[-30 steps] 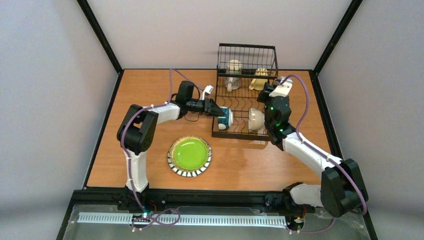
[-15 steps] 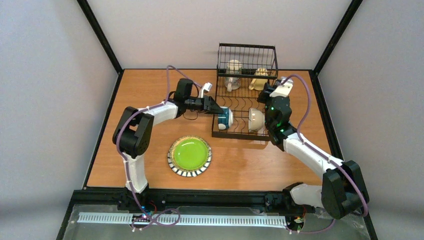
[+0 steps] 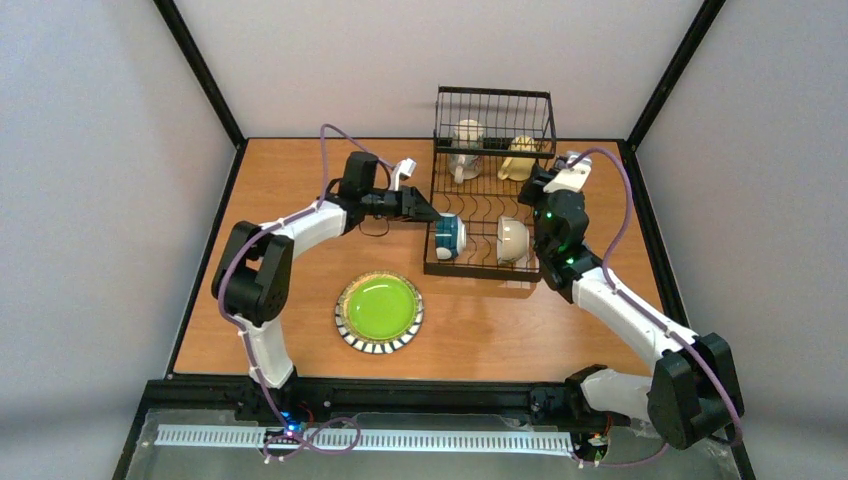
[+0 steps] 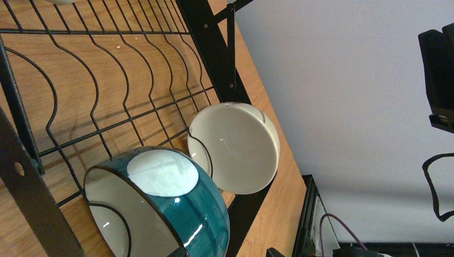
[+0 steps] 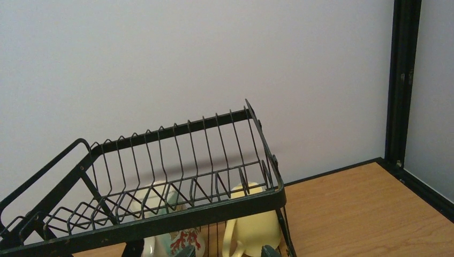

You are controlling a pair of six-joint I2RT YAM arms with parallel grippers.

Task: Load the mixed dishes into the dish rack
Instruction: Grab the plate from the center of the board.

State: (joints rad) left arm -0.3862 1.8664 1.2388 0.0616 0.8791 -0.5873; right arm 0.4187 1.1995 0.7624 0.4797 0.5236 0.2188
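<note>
The dish rack (image 3: pixel 478 272) already carries most of the load. A teal bowl (image 3: pixel 449 237) stands on edge in the wire slots at the rack's near-left corner, and a cream bowl (image 3: pixel 513 240) stands on edge at the near-right corner. A white mug (image 3: pixel 466 150) and a cream mug (image 3: pixel 519 157) sit at the far end by the raised basket, though I cannot tell whether they are in it or under it. Only the green plate (image 3: pixel 378 311) is outside, lying flat on the table (image 3: pixel 300 200), near-left of the rack and close to it. The left gripper (image 3: pixel 428 212) hovers just beside the rack's left wall, close to the teal bowl, with its jaws wide and nothing in them; its own camera shows the bowl free of any finger. The right gripper (image 5: pixel 226 251) hangs at the rack's right side facing the basket. Only its fingertips show at the edge of its camera's view, spread apart and apparently empty. The plate looks like the awkward piece: it lies flush on the table with a low rim, so a pinch could slide off or tip it. Bringing it in near the teal bowl risks knocking that bowl or the cream one out of the slots, since each leans on thin wires. Either arm swinging close to the rack could also snag a wire and shift the whole rack.
</note>
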